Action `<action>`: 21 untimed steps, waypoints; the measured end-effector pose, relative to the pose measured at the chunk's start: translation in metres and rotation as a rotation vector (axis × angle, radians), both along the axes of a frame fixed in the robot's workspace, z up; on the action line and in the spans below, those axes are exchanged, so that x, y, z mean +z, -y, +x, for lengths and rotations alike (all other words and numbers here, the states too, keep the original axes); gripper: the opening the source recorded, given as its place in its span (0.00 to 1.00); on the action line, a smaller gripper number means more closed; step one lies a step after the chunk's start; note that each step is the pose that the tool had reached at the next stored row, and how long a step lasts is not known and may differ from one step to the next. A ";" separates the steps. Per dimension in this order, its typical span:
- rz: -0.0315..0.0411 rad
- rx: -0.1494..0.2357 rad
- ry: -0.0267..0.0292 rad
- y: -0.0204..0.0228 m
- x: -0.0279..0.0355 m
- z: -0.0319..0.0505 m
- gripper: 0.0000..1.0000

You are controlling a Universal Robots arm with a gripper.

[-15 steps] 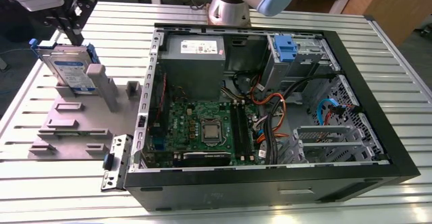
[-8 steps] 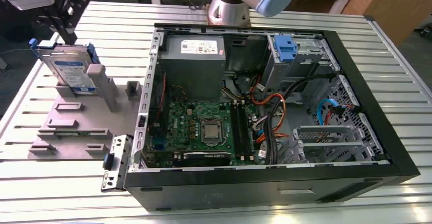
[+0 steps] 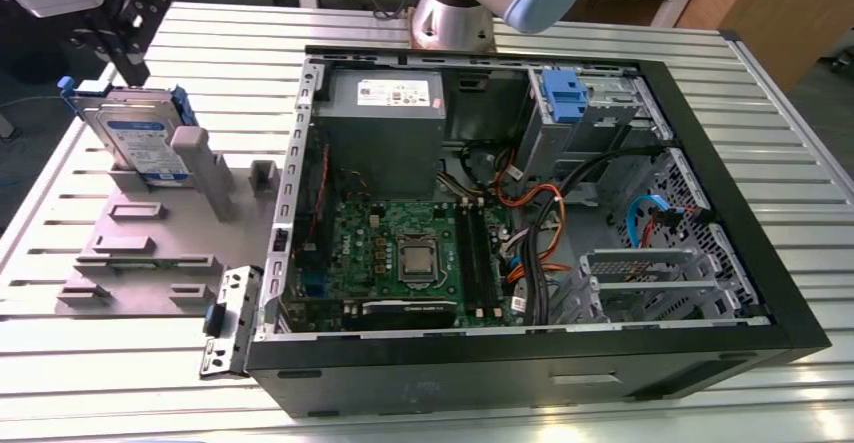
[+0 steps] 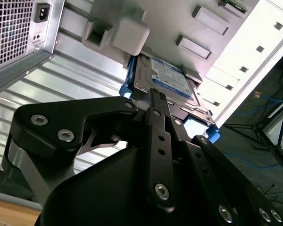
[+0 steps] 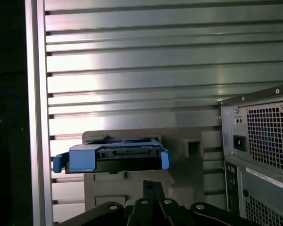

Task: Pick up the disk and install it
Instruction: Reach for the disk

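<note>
Upper left of the exterior view: the disk (image 3: 134, 131) stands on edge in a grey holder (image 3: 147, 248) on the worktop (image 3: 80, 383). The pincer (image 3: 134, 71) hangs just above it, fingers closed together, gripping nothing. An open computer case (image 3: 534, 213) fills centre and right.

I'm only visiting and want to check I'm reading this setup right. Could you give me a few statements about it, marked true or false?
1. The disk stands on edge in a grey fixture outside the computer case. True.
2. The case is closed up. False: it lies open, with the motherboard showing.
3. The disk's carrier is red. False: it is blue.
4. The gripper is close to the disk. True.
</note>
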State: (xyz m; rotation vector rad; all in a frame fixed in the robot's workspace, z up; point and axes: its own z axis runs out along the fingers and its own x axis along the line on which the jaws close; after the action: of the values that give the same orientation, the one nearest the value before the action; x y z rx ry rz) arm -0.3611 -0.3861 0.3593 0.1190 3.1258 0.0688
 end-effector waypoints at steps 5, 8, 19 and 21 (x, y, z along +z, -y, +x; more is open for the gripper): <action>0.0001 0.000 0.0002 -0.0026 -0.0040 -0.0082 0.11; 0.0001 0.000 0.0002 -0.0041 -0.0061 -0.0113 0.11; 0.0001 0.000 0.0002 -0.0089 -0.0143 -0.0202 0.11; 0.0001 0.001 0.0002 -0.0105 -0.0153 -0.0223 0.11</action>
State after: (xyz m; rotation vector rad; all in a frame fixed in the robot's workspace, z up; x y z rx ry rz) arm -0.3834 -0.3756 0.3441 0.1180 3.1256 0.0690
